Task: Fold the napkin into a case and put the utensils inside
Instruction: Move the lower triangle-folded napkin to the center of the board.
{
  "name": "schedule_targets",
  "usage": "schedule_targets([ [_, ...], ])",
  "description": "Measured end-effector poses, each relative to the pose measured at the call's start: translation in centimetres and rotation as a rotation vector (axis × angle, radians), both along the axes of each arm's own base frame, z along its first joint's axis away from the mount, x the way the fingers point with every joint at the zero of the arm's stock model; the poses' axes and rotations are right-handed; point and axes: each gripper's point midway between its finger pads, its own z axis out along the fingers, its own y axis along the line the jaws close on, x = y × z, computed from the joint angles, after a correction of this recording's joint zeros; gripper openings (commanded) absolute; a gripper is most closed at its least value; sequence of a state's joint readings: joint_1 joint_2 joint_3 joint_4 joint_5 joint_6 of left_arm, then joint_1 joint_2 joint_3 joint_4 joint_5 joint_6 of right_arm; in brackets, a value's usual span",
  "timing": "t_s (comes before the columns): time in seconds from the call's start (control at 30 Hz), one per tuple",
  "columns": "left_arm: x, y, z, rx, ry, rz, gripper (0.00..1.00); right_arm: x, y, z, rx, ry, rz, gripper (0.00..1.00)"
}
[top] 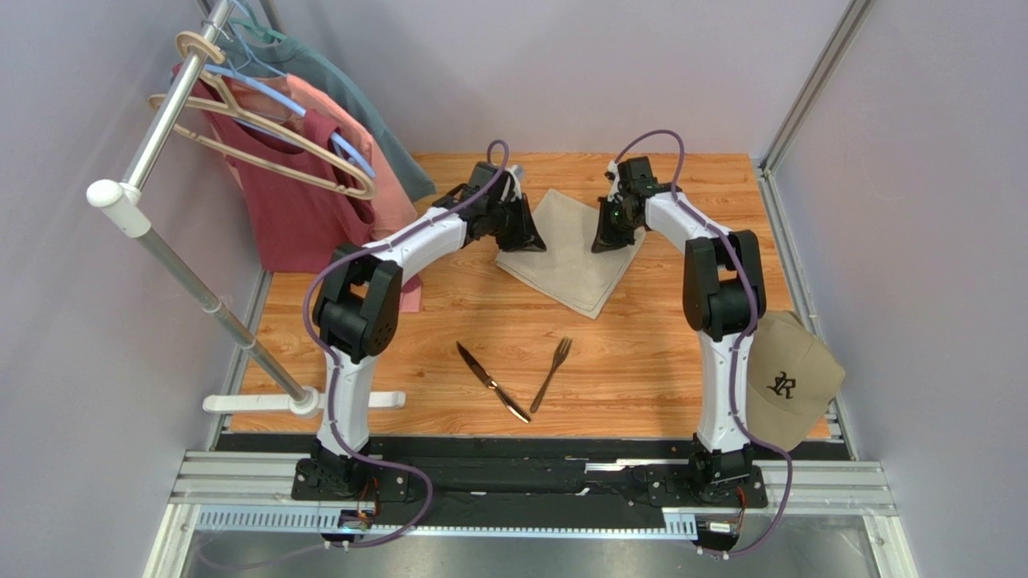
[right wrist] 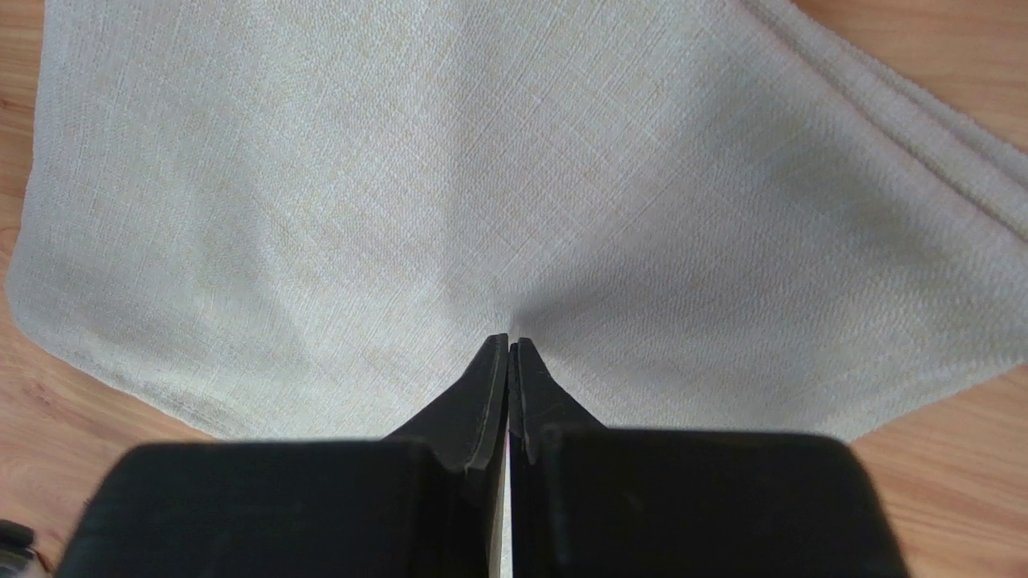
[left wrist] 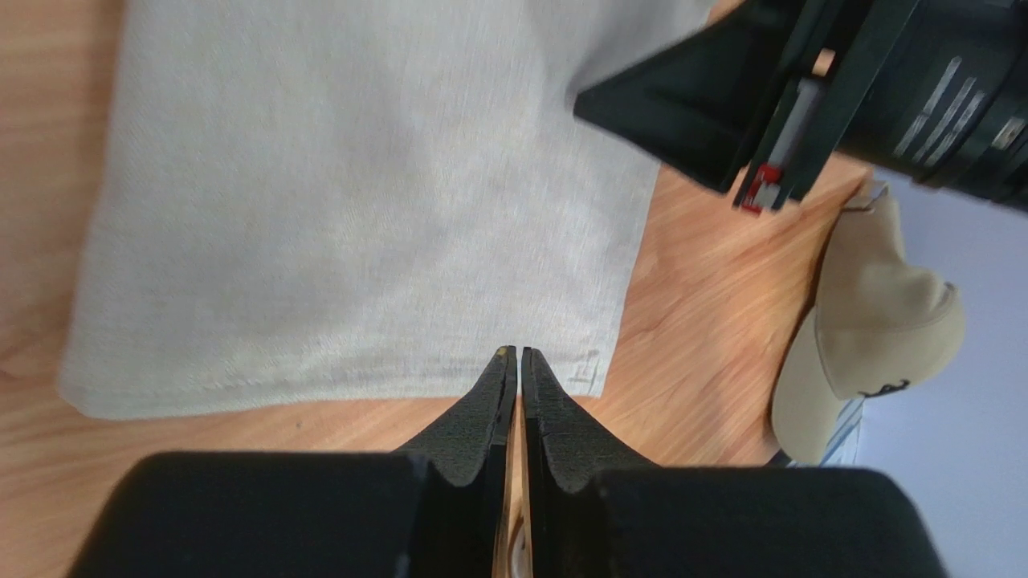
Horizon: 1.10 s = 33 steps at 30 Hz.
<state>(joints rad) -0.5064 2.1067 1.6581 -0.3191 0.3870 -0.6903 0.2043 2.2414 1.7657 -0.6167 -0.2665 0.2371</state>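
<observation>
The beige napkin (top: 570, 255) lies folded flat on the wooden table, with stacked edges showing at one side (right wrist: 929, 133). My left gripper (top: 526, 239) is at its left side. In the left wrist view its jaws (left wrist: 519, 352) are shut to a thin slit, tips over the napkin's (left wrist: 350, 205) near edge, and no cloth shows between them. My right gripper (top: 608, 239) is at the napkin's right side. It is shut (right wrist: 512, 342), tips down on the cloth (right wrist: 483, 181) where a faint crease starts. The dark knife (top: 492, 382) and fork (top: 552, 373) lie apart from the napkin, nearer the arm bases.
A tan cap (top: 790, 379) sits at the table's right edge, also in the left wrist view (left wrist: 869, 337). Red and pink shirts (top: 302, 181) hang on a rack (top: 181, 277) at the left. Grey walls close in the back and sides.
</observation>
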Motion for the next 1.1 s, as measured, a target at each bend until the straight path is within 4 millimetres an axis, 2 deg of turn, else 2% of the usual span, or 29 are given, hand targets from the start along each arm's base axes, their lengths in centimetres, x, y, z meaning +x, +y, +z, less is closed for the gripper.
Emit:
schedule_targets([
  [0.13, 2.1, 1.0, 0.6, -0.009, -0.030, 0.022, 0.11, -1.4, 0.9, 1.5, 0.006, -0.004, 0.012, 0.08],
  [0.2, 2.9, 1.4, -0.1, -0.002, -0.024, 0.030, 0.11, -2.4, 1.8, 2.6, 0.035, -0.006, 0.024, 0.08],
  [0.3, 3.8, 1.9, -2.3, 0.028, 0.010, 0.038, 0.09, -3.0, 3.2, 3.6, 0.086, -0.016, 0.038, 0.08],
  [0.37, 3.8, 2.3, -3.8, 0.057, 0.038, 0.040, 0.09, -3.2, 3.8, 3.3, 0.104, -0.015, 0.044, 0.08],
  [0.5, 3.2, 3.8, -6.5, 0.127, 0.106, 0.058, 0.08, -4.7, 3.4, 0.9, 0.097, 0.043, 0.027, 0.08],
  [0.63, 2.6, 4.7, -7.8, 0.173, 0.151, 0.065, 0.08, -6.2, 2.8, -1.0, 0.078, 0.091, 0.010, 0.09],
  [0.77, 2.2, 5.1, -8.0, 0.189, 0.165, 0.061, 0.09, -6.8, 2.7, -1.1, 0.079, 0.066, 0.004, 0.09],
  [0.9, 1.2, 5.6, -8.0, 0.208, 0.167, 0.046, 0.13, -9.4, 2.9, -1.1, 0.056, 0.073, 0.021, 0.11],
  [0.97, 0.4, 6.5, -7.9, 0.246, 0.169, 0.045, 0.19, -11.0, 3.3, -1.1, 0.036, 0.089, 0.040, 0.13],
  [1.1, 0.3, 8.3, -5.9, 0.315, 0.125, 0.057, 0.29, -13.2, 4.4, -0.7, 0.001, 0.116, 0.079, 0.34],
])
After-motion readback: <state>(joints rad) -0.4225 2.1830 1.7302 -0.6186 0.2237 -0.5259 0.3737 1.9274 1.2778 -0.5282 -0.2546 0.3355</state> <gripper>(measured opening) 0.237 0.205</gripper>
